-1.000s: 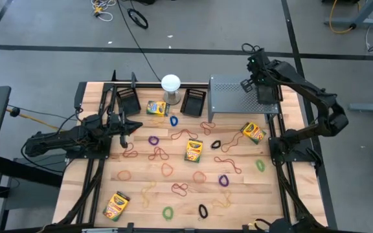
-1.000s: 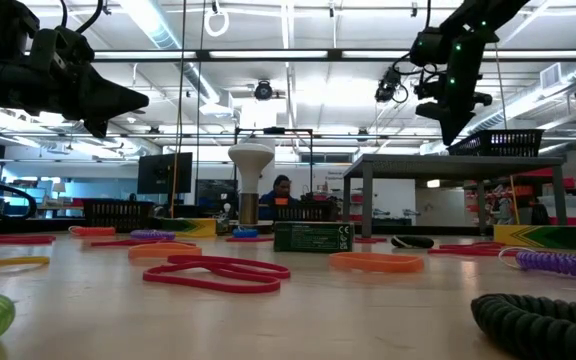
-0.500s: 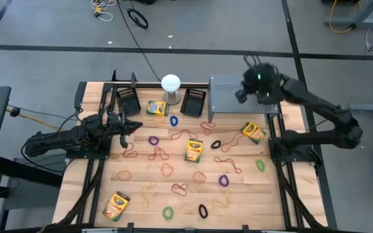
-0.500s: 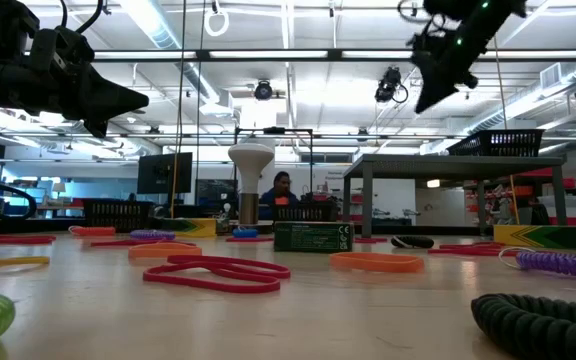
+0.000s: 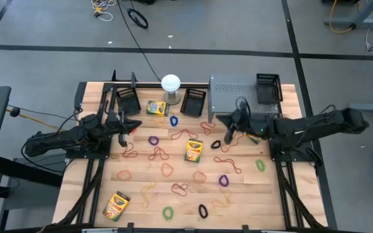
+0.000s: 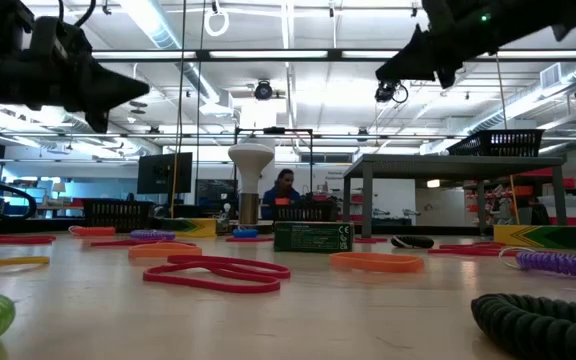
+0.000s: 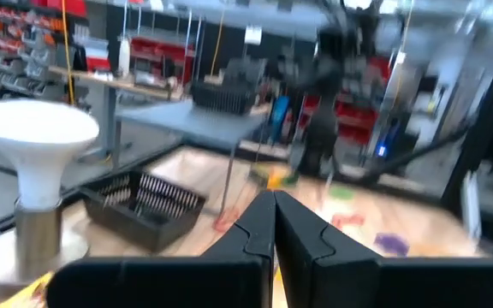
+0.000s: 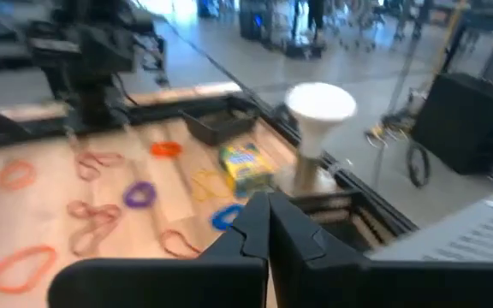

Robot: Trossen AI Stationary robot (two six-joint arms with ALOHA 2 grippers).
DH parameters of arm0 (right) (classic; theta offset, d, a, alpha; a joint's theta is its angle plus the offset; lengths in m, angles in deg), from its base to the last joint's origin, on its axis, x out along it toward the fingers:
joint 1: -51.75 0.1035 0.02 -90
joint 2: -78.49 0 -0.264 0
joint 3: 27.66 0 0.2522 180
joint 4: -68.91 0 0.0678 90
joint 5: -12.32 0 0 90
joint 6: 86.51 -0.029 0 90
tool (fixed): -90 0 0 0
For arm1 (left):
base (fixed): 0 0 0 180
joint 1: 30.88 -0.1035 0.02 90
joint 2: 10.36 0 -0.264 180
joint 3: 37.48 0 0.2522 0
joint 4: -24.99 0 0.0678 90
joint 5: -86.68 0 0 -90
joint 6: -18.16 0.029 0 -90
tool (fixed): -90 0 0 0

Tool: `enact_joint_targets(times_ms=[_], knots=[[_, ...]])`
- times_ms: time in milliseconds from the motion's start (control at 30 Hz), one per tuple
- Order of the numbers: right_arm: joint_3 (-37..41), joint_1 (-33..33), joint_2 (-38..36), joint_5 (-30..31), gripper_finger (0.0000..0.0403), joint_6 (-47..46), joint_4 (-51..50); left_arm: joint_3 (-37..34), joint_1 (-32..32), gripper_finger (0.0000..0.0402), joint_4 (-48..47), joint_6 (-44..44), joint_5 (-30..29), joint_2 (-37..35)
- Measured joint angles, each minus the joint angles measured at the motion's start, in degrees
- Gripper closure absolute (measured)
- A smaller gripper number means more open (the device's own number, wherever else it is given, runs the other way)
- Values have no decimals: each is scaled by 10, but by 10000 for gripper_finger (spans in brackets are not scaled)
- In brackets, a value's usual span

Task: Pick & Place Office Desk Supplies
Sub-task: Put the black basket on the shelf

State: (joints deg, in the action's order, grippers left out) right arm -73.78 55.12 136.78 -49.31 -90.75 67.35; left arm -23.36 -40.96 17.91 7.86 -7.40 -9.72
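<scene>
Just in front of the grey riser (image 5: 233, 94), above the table's middle right, the right gripper (image 5: 228, 127) is held with its fingers pressed together and nothing between them, as the right wrist view shows. A mesh bin (image 5: 269, 88) is seen standing on the riser's far right corner, and two more, one (image 5: 129, 100) at the far left and one (image 5: 193, 101) beside the white globe (image 5: 170, 83), rest on the wood. Crayon boxes are scattered: one (image 5: 193, 149) at the centre, one (image 5: 156, 107) by the globe, one (image 5: 116, 205) at the near left. Rubber-band loops (red, orange, purple, green, black) lie all over the table (image 5: 251, 194); a dark loop (image 5: 215, 144) lies nearest the right gripper.

The step in hand is judged to be a reach for the next supply. For that, the fingers would have to be spread and lowered over the chosen piece.

The left gripper (image 5: 129, 124) is parked at the left side, fingers likewise closed and empty.
</scene>
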Motion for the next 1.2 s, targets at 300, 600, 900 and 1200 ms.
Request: enact_joint_targets(times_ms=[300,600,900,1200], knots=[[91,46,43,14,398,6,190,0,0,394,37,-127,17,13],[106,49,63,14,397,16,206,37,15,394,-14,-160,-17,182],[106,49,63,12,397,31,206,173,14,394,-21,-65,-33,433],[106,49,63,12,396,31,197,308,14,397,20,65,-15,667]])
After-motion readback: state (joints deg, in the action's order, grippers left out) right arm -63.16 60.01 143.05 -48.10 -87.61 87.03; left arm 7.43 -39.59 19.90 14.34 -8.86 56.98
